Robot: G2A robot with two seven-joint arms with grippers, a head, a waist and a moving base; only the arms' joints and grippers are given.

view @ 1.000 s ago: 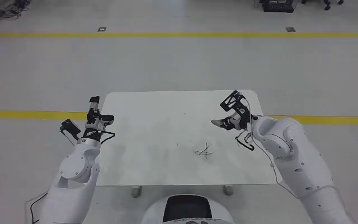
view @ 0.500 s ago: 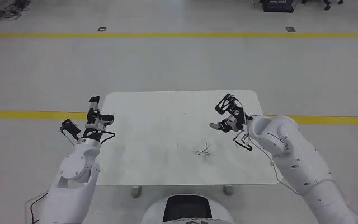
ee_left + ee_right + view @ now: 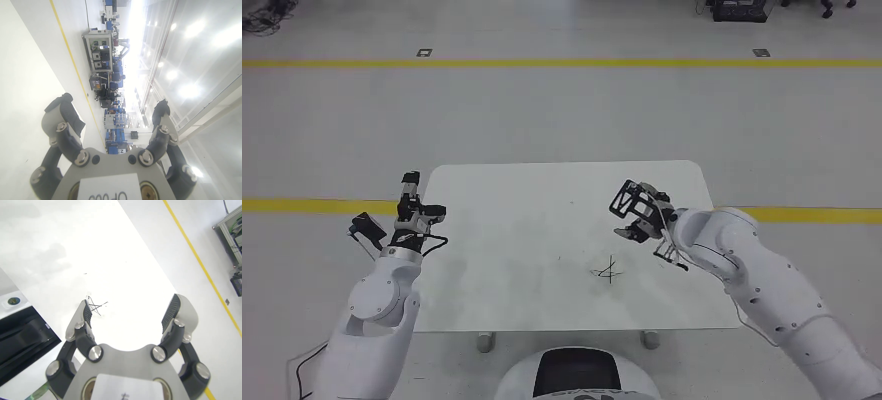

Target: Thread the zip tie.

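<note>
Thin black zip ties (image 3: 608,270) lie crossed on the white table (image 3: 512,220), toward its front right part. In the right wrist view the zip ties (image 3: 98,306) show just past one fingertip. My right gripper (image 3: 627,212) hovers over the table a short way behind and to the right of the ties, open, with nothing between its fingers (image 3: 171,311). My left gripper (image 3: 410,196) stays beyond the table's left edge, pointing level and away, open and holding nothing; the left wrist view shows the left gripper (image 3: 115,106) against the room and ceiling.
The table's left edge (image 3: 422,270) lies beside the left arm. A yellow floor line (image 3: 302,205) runs behind the table on both sides. Racks and equipment (image 3: 98,51) stand far off in the room.
My right gripper has swung leftward over the table and come nearer the zip ties. The left arm has kept still.
</note>
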